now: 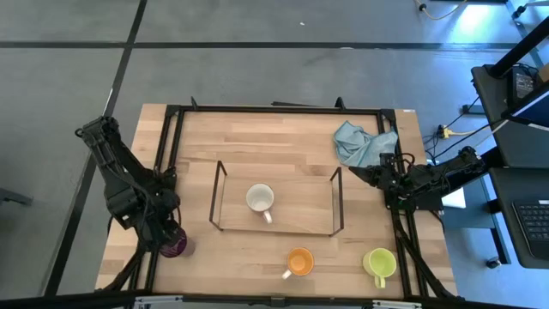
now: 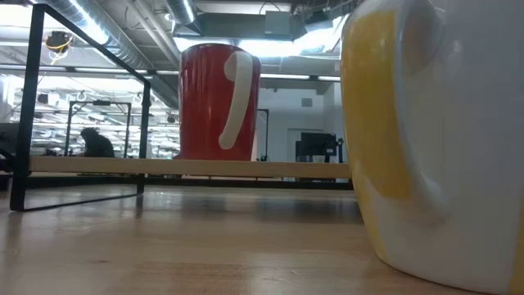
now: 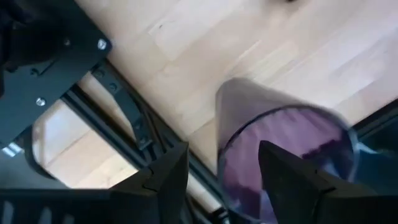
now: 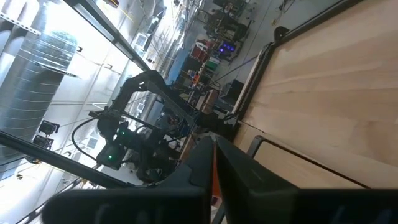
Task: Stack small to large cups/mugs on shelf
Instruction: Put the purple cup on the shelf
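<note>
- My left pincer (image 1: 168,238) is down at the near left corner of the table (image 1: 257,137), right at the purple cup (image 1: 174,245).
- In my left wrist view my two fingers (image 3: 166,180) stand apart, much wider than the cup's wall. One finger looks to be outside the purple cup (image 3: 283,155) and the other at its rim. I cannot tell if they pinch it yet.
- The purple cup stands up straight with its open mouth up, so its long way points up and down.
- The shelf (image 1: 276,206) is to the right of this cup and a bit farther back, near the middle of the table. That is the way I think I must carry the cup.
- One red mug (image 1: 260,199) with white inside already stands on the shelf, left of its middle, handle toward the front edge.
- The orange mug (image 1: 299,261) and the yellow-green mug (image 1: 379,263) wait on the table in front of the shelf, well apart from each other.
- My left arm is much nearer to the purple cup, so this cup is its job.
- My right pincer (image 1: 371,175) waits at the right side of the table, just beside the blue cloth (image 1: 362,142). Its fingers look pressed together with nothing in them.
</note>
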{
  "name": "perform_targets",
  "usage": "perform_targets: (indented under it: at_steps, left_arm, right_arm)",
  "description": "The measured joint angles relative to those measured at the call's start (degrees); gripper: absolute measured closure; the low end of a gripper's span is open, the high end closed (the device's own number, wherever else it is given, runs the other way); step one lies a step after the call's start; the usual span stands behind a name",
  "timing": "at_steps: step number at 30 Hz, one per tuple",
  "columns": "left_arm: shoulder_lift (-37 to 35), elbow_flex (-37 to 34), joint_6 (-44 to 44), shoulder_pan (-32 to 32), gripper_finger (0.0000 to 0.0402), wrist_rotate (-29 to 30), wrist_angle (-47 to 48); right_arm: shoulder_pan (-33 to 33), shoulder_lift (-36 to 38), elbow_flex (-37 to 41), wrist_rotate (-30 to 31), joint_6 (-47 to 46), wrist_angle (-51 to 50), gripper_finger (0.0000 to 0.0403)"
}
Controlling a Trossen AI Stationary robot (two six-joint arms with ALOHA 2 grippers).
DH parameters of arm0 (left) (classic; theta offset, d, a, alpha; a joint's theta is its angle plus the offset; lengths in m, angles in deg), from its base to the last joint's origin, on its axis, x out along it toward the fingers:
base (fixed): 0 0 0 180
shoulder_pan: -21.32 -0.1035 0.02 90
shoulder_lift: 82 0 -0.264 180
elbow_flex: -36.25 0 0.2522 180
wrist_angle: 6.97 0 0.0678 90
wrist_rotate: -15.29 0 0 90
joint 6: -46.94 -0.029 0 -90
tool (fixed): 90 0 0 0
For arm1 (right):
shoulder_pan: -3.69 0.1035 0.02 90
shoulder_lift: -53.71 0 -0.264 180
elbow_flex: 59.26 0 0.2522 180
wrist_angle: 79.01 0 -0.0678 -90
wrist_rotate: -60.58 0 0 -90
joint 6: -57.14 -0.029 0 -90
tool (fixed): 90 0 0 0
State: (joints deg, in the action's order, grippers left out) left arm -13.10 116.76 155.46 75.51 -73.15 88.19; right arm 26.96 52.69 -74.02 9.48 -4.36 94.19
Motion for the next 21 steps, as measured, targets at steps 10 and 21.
perform_targets:
  at_steps: [10,21]
  left_arm:
    - [-0.2,-1.3,-2.1,-1.0,0.0216,-0.8,0.3]
    - [-0.1,-2.3,-2.1,-3.6,0.0216,-4.0,-0.8]
  right_arm:
    - [0.0,0.0,0.0,-0.1,0.0,0.0,0.0382]
    - [0.0,0.0,0.0,-3.2,-4.4,-0.2,0.0382]
